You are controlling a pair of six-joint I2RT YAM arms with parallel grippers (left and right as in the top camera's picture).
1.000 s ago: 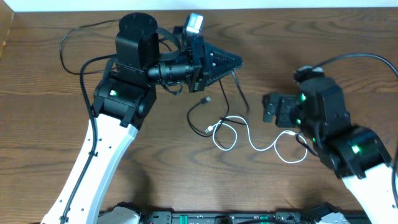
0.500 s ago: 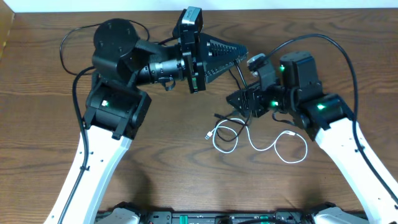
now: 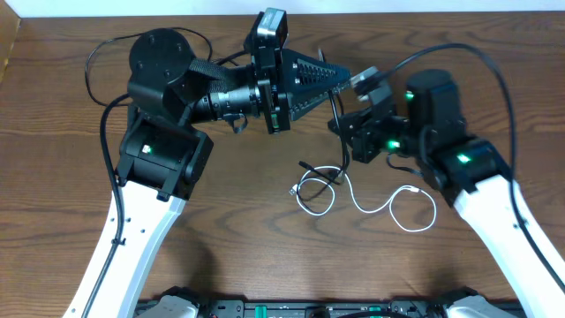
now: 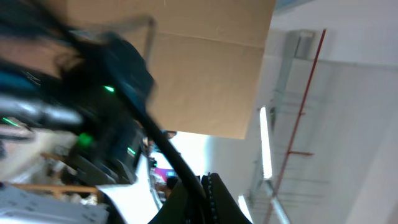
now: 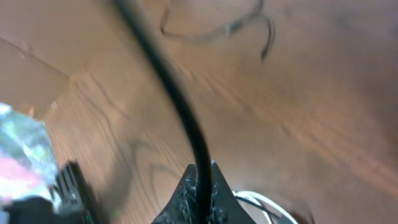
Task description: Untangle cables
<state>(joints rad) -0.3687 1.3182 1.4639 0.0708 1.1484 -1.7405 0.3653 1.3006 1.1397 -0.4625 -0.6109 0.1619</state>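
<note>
Overhead, the two hands meet just above the middle of the worktop (image 3: 229, 230), at about 1 o'clock from its centre. The left hand (image 3: 342, 78) reaches in from 9 o'clock and the right hand (image 3: 338, 122) sits just beside it, toward 6 o'clock. Both wrist views show the fingers pressed together on a thin black cable (image 3: 336, 102), so each hand has a pinch on it. We judge it to be one cord held in two places, though the short run between the hands is hard to trace.

At 6 o'clock from the hands the white cable lies flat. The white cable (image 3: 369, 210) curls in a loop and trails off toward 4 o'clock. The held black cable (image 3: 306, 166) shows its plug end at the loop's 10 o'clock edge, and the two appear to cross there.

We take the step in hand to be passing the pinched cord from the left hand to the right. To do it well we would part the hands slowly, one toward 9 o'clock and one toward 3 o'clock, holding the right pinch firm while the left hand lets go. We would watch the white loop and ease off if it starts to drag or tighten. A gentle lift should help the hanging tail slide out rather than cinch.
</note>
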